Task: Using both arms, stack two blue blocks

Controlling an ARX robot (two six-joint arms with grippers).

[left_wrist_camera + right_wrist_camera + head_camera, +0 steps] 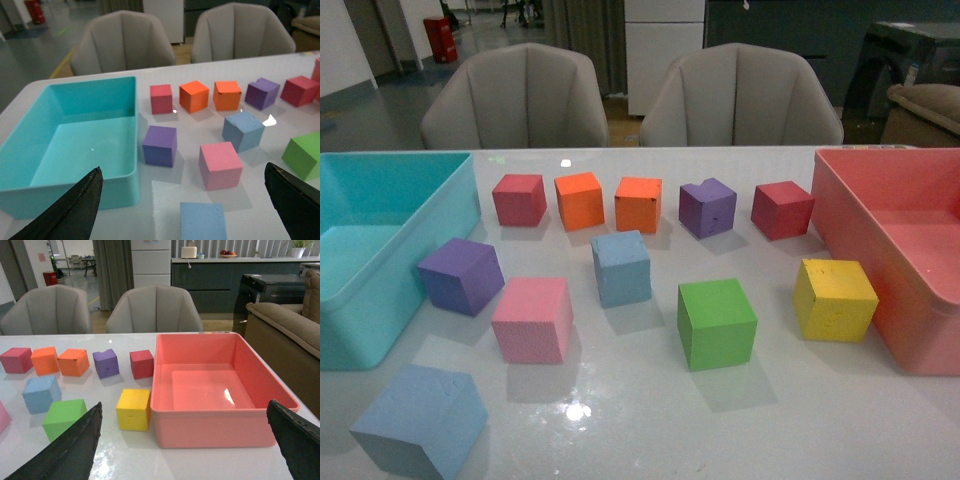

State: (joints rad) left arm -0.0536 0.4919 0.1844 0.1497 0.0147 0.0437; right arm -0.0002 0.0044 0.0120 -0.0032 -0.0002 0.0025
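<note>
Fingers of the left arm, the left fingers point(80, 205), stand wide apart and hold nothing. On the counter point(640, 420) between them lies the near blue block point(202, 221), clear of both tips. Past it sits a pink block point(220, 165), and further on, toward one finger's side, the middle blue block point(243, 130), well apart from these fingers. A teal bin point(120, 185) stands just beside the other finger.

The right fingers point(75, 445) are also spread wide, with nothing between them. Beyond them are a yellow block point(134, 409) just beside a red bin point(210, 427), and a green block point(64, 417). The middle blue block lies just past the green one, well apart from these fingers.

From the front, the near blue block sits at the counter's front left corner, turned corner-on, just in front of the teal bin. The middle blue block stands near the counter's centre, behind and between the pink and green blocks. The two blue blocks are well apart, and each rests on the counter alone.

A pink sign point(41, 257) on the far wall is too blurred to read.
</note>
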